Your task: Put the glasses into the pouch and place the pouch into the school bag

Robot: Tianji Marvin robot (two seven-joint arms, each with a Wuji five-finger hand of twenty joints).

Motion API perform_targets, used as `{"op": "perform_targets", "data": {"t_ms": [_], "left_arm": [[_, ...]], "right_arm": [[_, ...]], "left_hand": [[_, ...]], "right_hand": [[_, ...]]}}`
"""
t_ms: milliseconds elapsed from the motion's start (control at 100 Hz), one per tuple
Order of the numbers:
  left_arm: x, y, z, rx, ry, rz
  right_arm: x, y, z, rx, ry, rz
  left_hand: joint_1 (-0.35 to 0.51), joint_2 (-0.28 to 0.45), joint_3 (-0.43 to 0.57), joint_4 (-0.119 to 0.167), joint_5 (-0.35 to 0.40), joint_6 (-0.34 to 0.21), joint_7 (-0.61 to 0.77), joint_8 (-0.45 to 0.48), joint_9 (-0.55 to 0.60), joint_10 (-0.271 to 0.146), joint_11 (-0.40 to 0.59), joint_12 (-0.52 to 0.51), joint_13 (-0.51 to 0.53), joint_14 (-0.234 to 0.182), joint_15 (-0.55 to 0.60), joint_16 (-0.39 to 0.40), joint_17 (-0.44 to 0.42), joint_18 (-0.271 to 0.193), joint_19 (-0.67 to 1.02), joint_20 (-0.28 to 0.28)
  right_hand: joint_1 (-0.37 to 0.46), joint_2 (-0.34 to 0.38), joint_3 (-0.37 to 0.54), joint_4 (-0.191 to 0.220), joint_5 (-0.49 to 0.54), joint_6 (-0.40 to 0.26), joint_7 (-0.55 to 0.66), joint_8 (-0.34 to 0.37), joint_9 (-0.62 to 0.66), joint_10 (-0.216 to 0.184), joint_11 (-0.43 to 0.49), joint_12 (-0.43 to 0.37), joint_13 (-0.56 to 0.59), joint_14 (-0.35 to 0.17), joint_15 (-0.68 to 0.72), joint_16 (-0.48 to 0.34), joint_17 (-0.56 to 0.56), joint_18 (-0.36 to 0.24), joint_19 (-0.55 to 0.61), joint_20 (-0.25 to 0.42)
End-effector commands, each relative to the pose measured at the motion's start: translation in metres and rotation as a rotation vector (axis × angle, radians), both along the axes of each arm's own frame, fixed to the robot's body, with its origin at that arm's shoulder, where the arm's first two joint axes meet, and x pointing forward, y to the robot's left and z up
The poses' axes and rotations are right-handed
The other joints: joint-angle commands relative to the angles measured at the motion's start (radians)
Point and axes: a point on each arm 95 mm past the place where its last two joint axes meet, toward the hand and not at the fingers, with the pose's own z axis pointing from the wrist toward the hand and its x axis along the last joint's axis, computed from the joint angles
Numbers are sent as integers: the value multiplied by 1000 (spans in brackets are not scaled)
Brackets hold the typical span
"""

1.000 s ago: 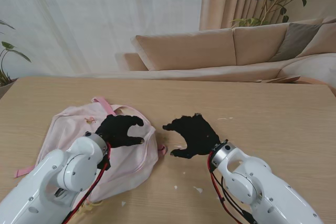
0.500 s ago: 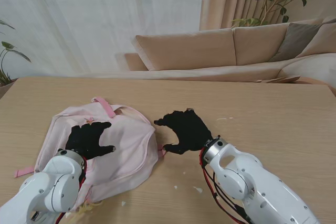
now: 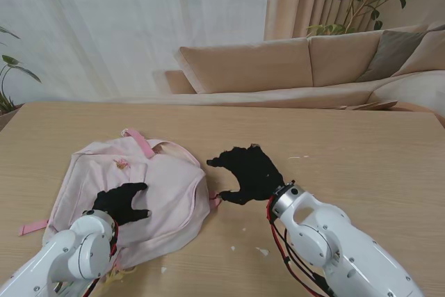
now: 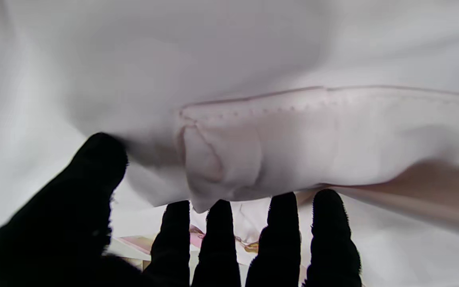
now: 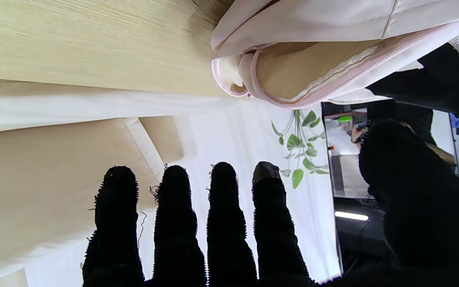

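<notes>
The pink school bag (image 3: 139, 193) lies flat on the table (image 3: 348, 137). It looks soft and floppy, so grab its edge. Left hand (image 3: 122, 203) and right hand (image 3: 247, 174) hold nothing, fingers apart

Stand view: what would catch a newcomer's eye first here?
The pale pink school bag lying flat on the left of the wooden table. Then the two black-gloved hands: the left hand over the bag's near part, the right hand open beside its right edge, holding nothing. No glasses or pouch are visible.
</notes>
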Motion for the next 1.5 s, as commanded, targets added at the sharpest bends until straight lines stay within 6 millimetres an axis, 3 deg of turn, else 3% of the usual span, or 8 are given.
{"op": "perform_targets", "data": {"t_ms": [0,540,790,930,1090,1250,1340,1490], "left_arm": [[-2,-13,-8,-12,50,-25],[46,-98,2,-94,88,-92],[83,-119,5,-60,41,-26],[96,-120,4,-84,35,15],[95,-114,8,-134,22,6],[78,-102,25,-128,9,-86],[66,-89,34,-107,-2,-147],[43,-64,46,-60,1,-240]], "right_arm": [[-3,0,-3,-10,16,-2],[-10,-21,-1,-17,23,-52],[-16,-29,2,-18,18,-71],[-20,-33,4,-19,12,-83],[-22,-37,5,-19,13,-93],[-23,-36,5,-19,14,-94],[-24,-34,5,-18,12,-92],[-24,-31,6,-17,9,-87]], "left_hand": [[24,-1,5,24,-19,-33,48,6,35,-38,27,10,31,-3,31,18,8,-3,62,14],[24,7,9,26,-18,-8,114,-5,24,-23,36,11,19,-12,79,9,-4,-10,155,-25],[20,4,15,27,-18,-4,111,-18,20,-31,38,11,11,-16,72,1,-11,-9,149,-38],[19,-4,28,26,-14,-12,127,-16,25,-33,44,13,9,-18,69,-2,-18,-13,144,-45],[11,-10,41,20,-15,-30,176,-1,31,-31,45,13,-9,-30,59,-6,-41,-28,121,-54],[-1,7,15,17,-16,-50,189,-2,11,-28,34,11,-67,-87,35,-4,-80,-72,77,-53],[4,16,-22,22,-19,-45,184,-11,1,-29,25,13,-79,-96,19,7,-85,-80,43,-33],[-9,-1,-24,16,-21,-45,80,-58,-32,-53,-32,-10,-129,-130,-36,-3,-103,-115,-45,-14]], "right_hand": [[-34,15,23,21,-17,-13,-3,9,-19,-14,8,3,-9,-7,9,20,-10,3,-3,12],[-32,15,26,21,-15,-12,-6,16,-18,-15,8,3,-9,-9,9,20,-10,4,-4,14],[-31,14,26,21,-14,-13,-7,18,-17,-14,8,3,-8,-9,8,20,-11,4,-4,14],[-30,13,26,21,-14,-12,-8,19,-18,-15,7,2,-7,-9,8,19,-9,4,-4,15],[-29,12,28,21,-14,-12,-9,19,-18,-14,7,2,-9,-9,6,19,-10,5,-4,15],[-30,13,27,21,-13,-12,-10,20,-16,-15,7,2,-8,-8,7,19,-10,5,-4,15],[-29,11,28,21,-11,-12,-9,20,-16,-16,7,2,-7,-9,8,19,-10,4,-4,15],[-29,12,29,21,-11,-12,-10,21,-16,-16,7,2,-7,-9,7,19,-9,4,-4,15]]}}
